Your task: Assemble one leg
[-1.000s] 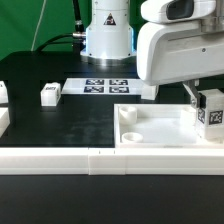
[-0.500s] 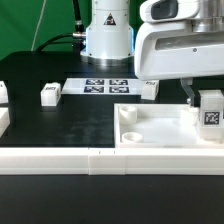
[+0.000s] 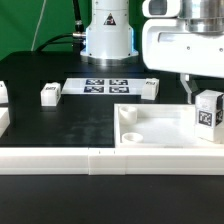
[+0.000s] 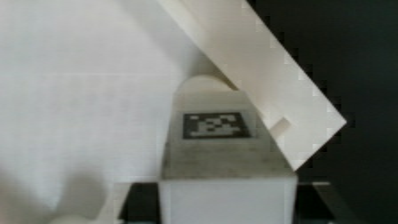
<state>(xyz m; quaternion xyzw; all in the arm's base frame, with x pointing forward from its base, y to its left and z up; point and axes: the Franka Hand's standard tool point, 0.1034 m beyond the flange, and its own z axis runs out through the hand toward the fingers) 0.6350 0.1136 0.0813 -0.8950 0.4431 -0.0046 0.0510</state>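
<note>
The gripper [image 3: 204, 98] is pinching the leg [image 3: 208, 116] between its jaws and holding it upright over the right end of the tray [image 3: 160, 128], at the exterior view's right. Whether the leg's base is touching the tray cannot be told.

For this step:
- Keep the leg vertical.
- Centre its base over the corner socket, which is hidden here.
- Twist it to screw it into the socket.
- Keep the grip firm, since the plastic is likely to be slippery.

The leg is a smooth white block carrying a square black-and-white tag [image 4: 217, 125]. The tray is white and shallow, with a raised rim and round holes [image 3: 129, 136]. Two spare legs [image 3: 49, 93] are lying on the matt black table [image 3: 70, 120], flanking the marker board [image 3: 105, 86].
</note>
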